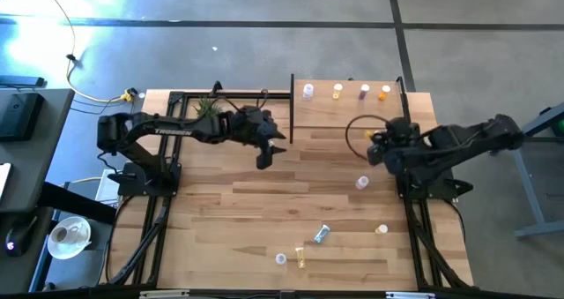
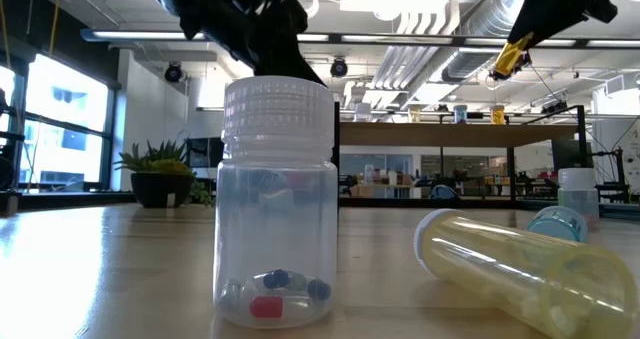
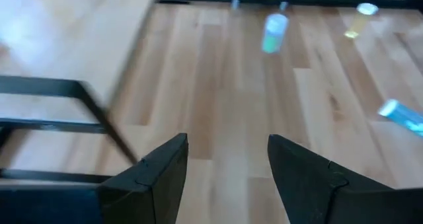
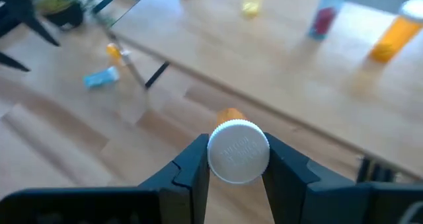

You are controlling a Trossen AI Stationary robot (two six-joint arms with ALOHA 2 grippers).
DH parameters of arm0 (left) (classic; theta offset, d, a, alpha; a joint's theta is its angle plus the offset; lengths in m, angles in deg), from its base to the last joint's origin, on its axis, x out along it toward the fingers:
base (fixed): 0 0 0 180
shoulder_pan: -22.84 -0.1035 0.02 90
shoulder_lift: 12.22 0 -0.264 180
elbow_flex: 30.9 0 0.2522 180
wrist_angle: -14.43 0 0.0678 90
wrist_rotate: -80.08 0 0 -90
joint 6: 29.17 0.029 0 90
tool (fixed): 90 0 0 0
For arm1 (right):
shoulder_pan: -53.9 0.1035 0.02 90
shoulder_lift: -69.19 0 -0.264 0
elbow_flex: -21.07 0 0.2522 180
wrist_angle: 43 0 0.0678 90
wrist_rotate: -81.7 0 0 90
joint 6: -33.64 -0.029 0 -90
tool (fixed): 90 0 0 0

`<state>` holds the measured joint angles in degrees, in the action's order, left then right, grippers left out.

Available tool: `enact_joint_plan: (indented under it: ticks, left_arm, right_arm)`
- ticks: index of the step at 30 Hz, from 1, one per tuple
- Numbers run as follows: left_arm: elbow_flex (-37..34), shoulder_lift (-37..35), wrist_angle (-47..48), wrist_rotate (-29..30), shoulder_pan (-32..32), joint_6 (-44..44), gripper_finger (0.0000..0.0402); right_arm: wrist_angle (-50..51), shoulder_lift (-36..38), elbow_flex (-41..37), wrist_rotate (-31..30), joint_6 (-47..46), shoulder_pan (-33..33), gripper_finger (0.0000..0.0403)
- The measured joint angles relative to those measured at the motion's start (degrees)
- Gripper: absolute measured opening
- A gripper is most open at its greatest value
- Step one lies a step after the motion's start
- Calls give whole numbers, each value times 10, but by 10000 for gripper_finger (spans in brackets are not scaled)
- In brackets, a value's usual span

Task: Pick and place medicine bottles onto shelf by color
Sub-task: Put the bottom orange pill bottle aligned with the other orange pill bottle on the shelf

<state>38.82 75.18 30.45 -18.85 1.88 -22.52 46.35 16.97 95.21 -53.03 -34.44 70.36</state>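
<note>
A potted plant [image 1: 207, 106] stands on the planked tabletop [image 1: 229, 220].

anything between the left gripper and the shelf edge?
Nothing. High view shows the open left gripper just off the shelf corner, only bare tabletop between.

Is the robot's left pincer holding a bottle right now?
No, the left pincer is open and empty, with only bare planked wooden tabletop showing between its two dark fingers.
</note>
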Motion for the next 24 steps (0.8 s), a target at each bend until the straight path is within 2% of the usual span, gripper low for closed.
enact_joint_plan:
  ticks: [5, 12, 24]
  left_arm:
    - [0, -13, 3, 0, -36, 25, 200]
    - [0, -15, 4, 2, -78, 55, 200]
    - [0, -15, 4, 1, -102, 90, 200]
  right_arm:
    - [0, 17, 7, 9, 58, -84, 104]
    - [0, 5, 76, 38, 164, -187, 104]
    - [25, -38, 160, 104, 265, -342, 104]
